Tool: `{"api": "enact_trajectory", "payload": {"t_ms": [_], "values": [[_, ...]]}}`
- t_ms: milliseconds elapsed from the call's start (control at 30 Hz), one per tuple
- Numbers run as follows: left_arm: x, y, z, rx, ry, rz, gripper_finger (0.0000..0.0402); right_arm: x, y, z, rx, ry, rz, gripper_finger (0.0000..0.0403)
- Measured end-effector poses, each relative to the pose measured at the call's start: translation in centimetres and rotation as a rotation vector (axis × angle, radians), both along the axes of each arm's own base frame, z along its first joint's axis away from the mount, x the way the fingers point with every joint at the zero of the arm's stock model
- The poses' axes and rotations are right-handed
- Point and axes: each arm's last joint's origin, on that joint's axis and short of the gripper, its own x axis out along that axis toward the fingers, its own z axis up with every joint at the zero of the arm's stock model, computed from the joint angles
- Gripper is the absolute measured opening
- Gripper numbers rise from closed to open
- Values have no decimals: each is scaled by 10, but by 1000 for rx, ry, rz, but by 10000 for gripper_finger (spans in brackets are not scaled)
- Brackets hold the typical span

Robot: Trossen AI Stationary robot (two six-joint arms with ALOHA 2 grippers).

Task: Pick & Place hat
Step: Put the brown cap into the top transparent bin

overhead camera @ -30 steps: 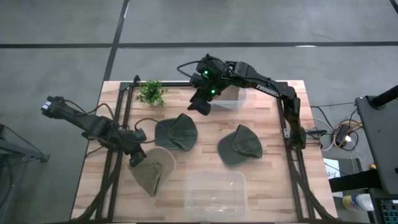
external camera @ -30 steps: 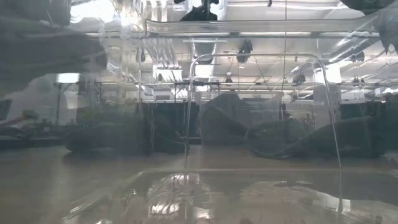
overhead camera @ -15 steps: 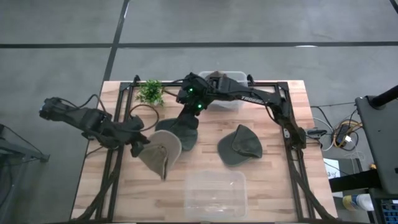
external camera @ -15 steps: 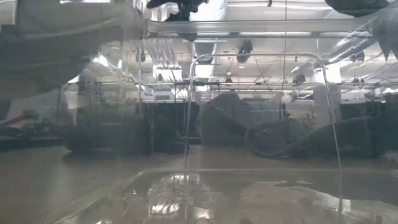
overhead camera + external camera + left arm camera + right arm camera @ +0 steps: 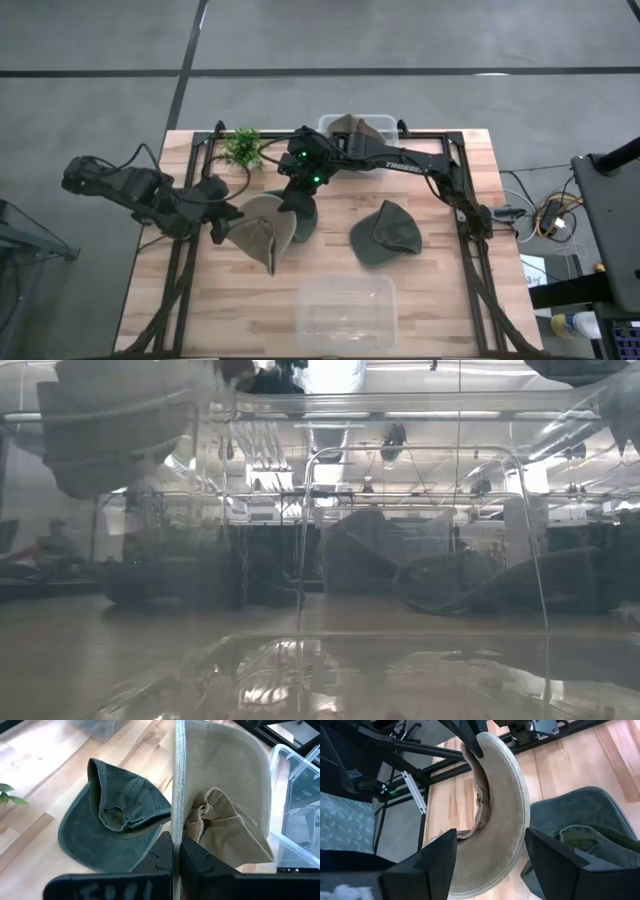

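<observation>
A tan hat [image 5: 262, 232] is up off the table, also seen high in the low view [image 5: 110, 420]. My left gripper [image 5: 226, 222] is shut on it at the table's left middle. A dark green hat [image 5: 298, 214] lies on the wood just behind it, open side up [image 5: 115, 817]. My right gripper [image 5: 299, 196] hovers open above that green hat [image 5: 580, 817], its fingers [image 5: 427, 867] standing either side of the tan brim [image 5: 507, 815] without touching. A second green hat [image 5: 385, 234] lies to the right. Another hat [image 5: 350, 125] sits in the far bin. My left gripper [image 5: 176, 851] pinches the tan hat's brim edge [image 5: 176, 827] between its two fingers, coming slanted downward from the table's left. The brim stands on edge, running away from the fingers. The crown [image 5: 225, 827] sags to one side. The hat is lifted clear of the table.
A clear bin [image 5: 345, 312] stands at the near edge, filling the low view [image 5: 420, 560]. A second clear bin [image 5: 372, 150] is at the far edge. A small green plant [image 5: 241, 148] stands far left. Black frame rails [image 5: 195, 190] run along both sides.
My left gripper has raised the tan hat off the table and carried it toward the far edge, the brim turning on edge. My right gripper has swung from the far bin leftward and nearer, coming down over the middle green hat.
</observation>
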Motion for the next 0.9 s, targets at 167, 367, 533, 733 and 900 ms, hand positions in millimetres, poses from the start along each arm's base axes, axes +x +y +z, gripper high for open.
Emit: {"api": "enact_trajectory", "payload": {"t_ms": [167,367,533,733,900], "values": [[3,-1,7,24,-6,-18,7,0,-2,0,4,2,-20,228],[7,-2,12,35,-17,-23,7,1,-6,1,-23,-16,-48,228],[10,-3,18,45,-32,-30,7,1,-6,1,-24,-19,-46,228],[14,-4,21,74,-31,-44,7,2,-5,2,-15,-26,-39,197],[18,-5,19,78,-16,-46,7,2,-5,3,6,-30,-18,111]]}}
